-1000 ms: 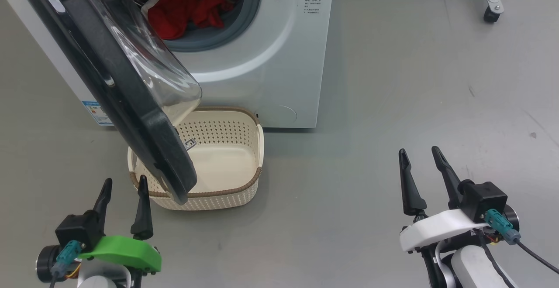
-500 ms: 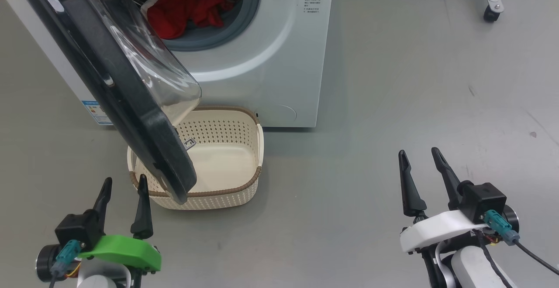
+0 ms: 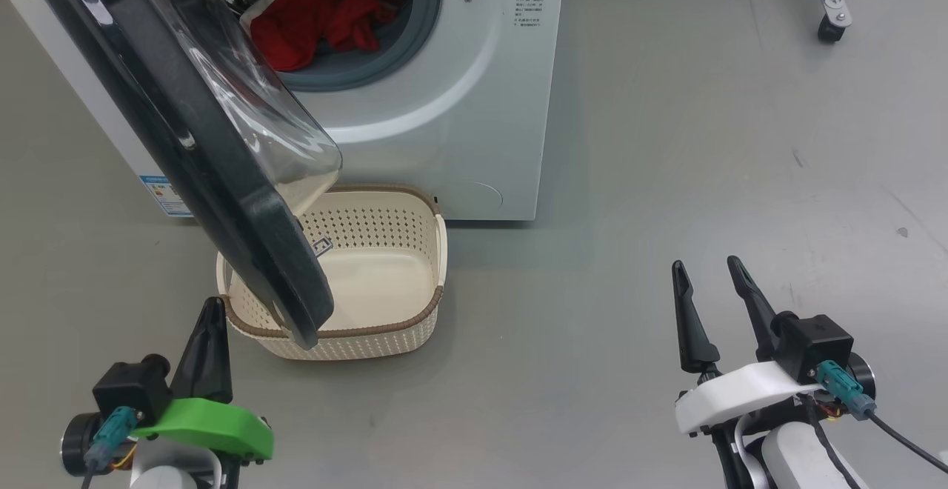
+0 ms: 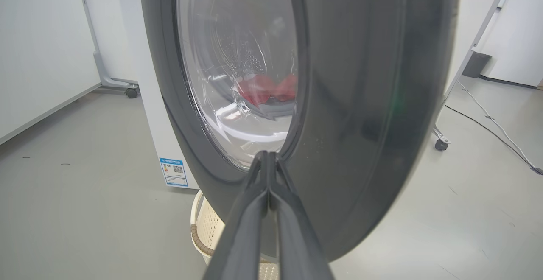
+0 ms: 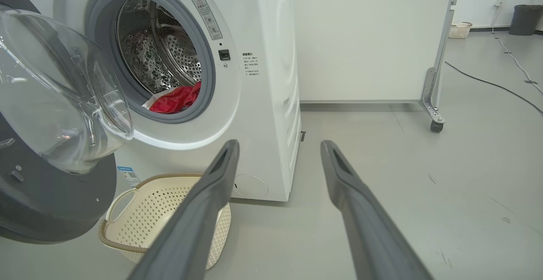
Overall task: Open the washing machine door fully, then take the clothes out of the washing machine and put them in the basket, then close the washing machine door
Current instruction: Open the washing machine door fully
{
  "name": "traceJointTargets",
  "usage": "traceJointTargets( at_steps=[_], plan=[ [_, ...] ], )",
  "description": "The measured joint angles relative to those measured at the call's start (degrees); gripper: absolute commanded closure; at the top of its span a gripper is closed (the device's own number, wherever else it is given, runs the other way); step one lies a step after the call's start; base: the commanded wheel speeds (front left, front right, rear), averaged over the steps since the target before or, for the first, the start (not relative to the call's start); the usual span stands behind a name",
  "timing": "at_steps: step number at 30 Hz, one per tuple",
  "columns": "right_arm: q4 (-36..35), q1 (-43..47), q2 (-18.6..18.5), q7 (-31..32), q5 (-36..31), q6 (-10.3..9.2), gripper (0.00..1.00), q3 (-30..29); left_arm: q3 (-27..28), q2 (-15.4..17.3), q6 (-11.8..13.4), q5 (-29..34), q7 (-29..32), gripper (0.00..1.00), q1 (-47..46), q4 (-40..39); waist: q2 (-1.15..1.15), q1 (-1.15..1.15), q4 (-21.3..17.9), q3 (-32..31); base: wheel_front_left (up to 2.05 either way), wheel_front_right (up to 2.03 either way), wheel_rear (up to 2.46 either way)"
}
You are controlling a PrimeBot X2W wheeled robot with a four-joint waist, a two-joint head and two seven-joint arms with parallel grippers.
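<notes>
The white washing machine (image 3: 459,104) stands at the top of the head view with its door (image 3: 222,200) swung partly open toward me. The door's black rim overhangs the cream basket (image 3: 385,281) on the floor. Red clothes (image 3: 311,22) lie in the steel drum. My left gripper (image 3: 211,307) is shut on nothing, just short of the door's lower edge. In the left wrist view its fingertips (image 4: 267,157) meet in front of the door (image 4: 360,102), and the clothes (image 4: 267,91) show through the glass. My right gripper (image 3: 703,265) is open, well to the right over bare floor. Its fingers (image 5: 220,165) frame the machine's lower right corner and bare floor.
A wheeled frame leg (image 3: 829,22) stands at the far right behind the machine, with its caster (image 5: 432,125) beside a white panel. A cable (image 5: 488,82) runs across the floor toward a dark bin (image 5: 525,19). Grey floor spreads wide to the right of the machine.
My left gripper's fingers have come together from open to shut. The head view has shifted slightly; the door, basket and clothes have not moved.
</notes>
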Motion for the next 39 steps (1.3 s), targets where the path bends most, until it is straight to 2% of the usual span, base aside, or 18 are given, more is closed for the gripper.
traceJointTargets(
  at_steps=[7,18,33,39],
  plan=[
    [0.36,0.52,0.26,0.00,-0.42,0.48,0.00,-0.47,2.71,-0.01,0.05,-0.19,0.00,1.00,-1.13,-3.97,0.00,0.00,0.07,-0.12,0.00,0.00,0.00],
    [0.60,0.55,0.79,0.00,-1.00,0.99,0.00,-1.78,7.26,1.44,0.09,1.55,-0.27,1.00,-9.40,-15.11,0.00,0.00,0.39,-0.47,0.00,0.00,0.00],
    [1.32,0.52,1.87,0.00,-2.18,1.77,0.00,-2.13,6.49,3.38,-0.55,4.19,-0.34,1.00,-19.36,-25.06,0.00,0.00,-0.07,-0.84,0.00,0.00,0.00],
    [1.60,0.53,2.02,0.00,-2.48,2.00,0.00,-2.79,3.77,3.93,-1.09,5.04,-0.34,1.00,-20.07,-25.46,0.00,0.00,-0.79,-1.10,0.00,0.00,0.00]
  ],
)
